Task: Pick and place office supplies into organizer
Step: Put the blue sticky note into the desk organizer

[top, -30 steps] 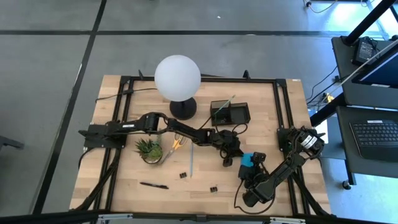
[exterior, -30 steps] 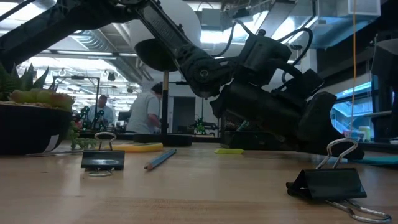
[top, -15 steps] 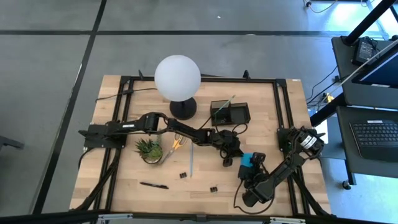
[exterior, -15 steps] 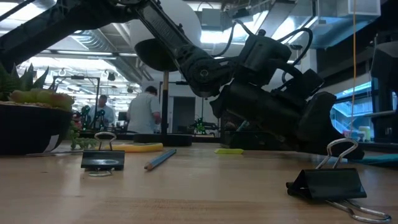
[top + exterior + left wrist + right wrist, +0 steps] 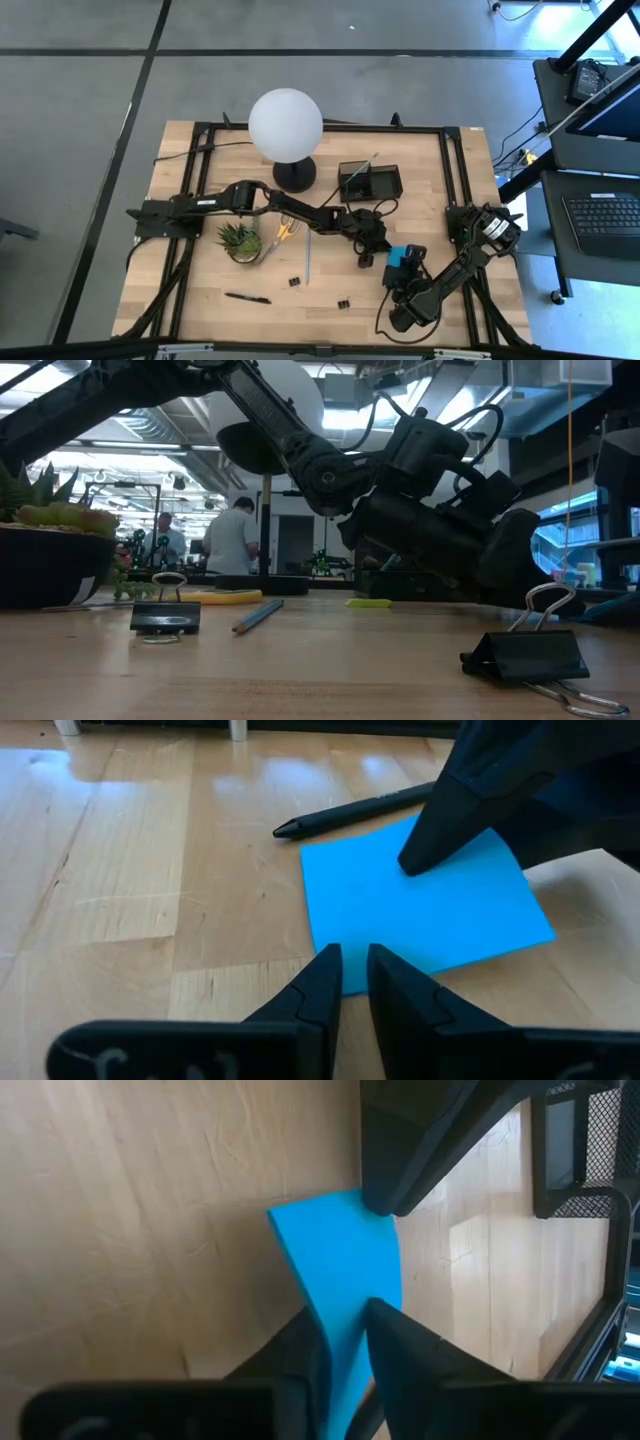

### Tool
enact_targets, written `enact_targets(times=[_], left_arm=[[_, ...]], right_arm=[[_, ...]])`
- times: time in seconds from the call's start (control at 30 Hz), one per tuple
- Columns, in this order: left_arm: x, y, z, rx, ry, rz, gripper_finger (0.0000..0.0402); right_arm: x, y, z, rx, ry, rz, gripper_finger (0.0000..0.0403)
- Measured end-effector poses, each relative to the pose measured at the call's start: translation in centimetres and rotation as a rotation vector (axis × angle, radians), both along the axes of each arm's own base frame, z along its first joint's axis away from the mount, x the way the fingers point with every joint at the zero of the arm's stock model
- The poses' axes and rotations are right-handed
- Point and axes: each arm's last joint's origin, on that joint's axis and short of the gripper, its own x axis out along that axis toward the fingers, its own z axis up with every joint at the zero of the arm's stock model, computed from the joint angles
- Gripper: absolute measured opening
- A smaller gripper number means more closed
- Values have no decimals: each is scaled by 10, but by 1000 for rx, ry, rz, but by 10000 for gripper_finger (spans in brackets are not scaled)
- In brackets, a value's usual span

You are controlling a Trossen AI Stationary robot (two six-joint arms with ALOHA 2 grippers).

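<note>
A blue sticky-note pad (image 5: 397,259) lies right of the table's middle, with both grippers on it. My right gripper (image 5: 345,1335) comes from the near side and is closing on the pad (image 5: 335,1250). My left gripper (image 5: 348,960), reaching over from the left, stands shut at the pad's opposite edge (image 5: 350,982). A black pen (image 5: 350,810) lies just past the pad. The black organizer (image 5: 368,180) stands farther back with a pencil leaning in it. Yellow-handled scissors (image 5: 283,232), a pencil (image 5: 308,255), another pen (image 5: 247,297) and binder clips (image 5: 294,281) lie loose. My left gripper rests its shut fingertips (image 5: 328,965) against the pad's edge (image 5: 345,985), slanting down from the table's left; in the right wrist view its tip meets the pad's far corner (image 5: 372,1208). My right gripper is closing its two fingers around the pad's near edge (image 5: 340,1315). One finger (image 5: 412,860) lies on the pad's top face; the other is hidden beneath it. The fingers come low from the table's near side. The pad stays at table level.
A white globe lamp (image 5: 286,125) and a small potted plant (image 5: 240,240) stand left of the middle. In the low view, binder clips (image 5: 165,618) (image 5: 525,655) and a small yellow piece (image 5: 368,602) lie on the wood. People move in the room behind.
My right gripper has been closing on the blue pad's near edge. My left gripper has stayed at the pad's other edge, and the pad has kept its place.
</note>
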Motion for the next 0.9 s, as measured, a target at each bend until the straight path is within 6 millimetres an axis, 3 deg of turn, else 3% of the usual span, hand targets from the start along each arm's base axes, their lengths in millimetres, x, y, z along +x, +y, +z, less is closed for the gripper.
enact_targets(times=[0.23, 0.57, 0.73, 0.9], left_arm=[[-5, 15, 22, -10, 80, 19, 47], [-12, 22, 80, 69, 19, 4, 47], [-22, 36, 125, 128, -18, 7, 47], [-42, 52, 183, 231, -85, 83, 47]], right_arm=[[0, 0, 1, -1, -5, 2, 63], [0, 1, 1, 8, -7, -2, 33], [0, 1, 3, -2, 3, -1, 10], [6, 3, 17, -26, 20, -9, 14]])
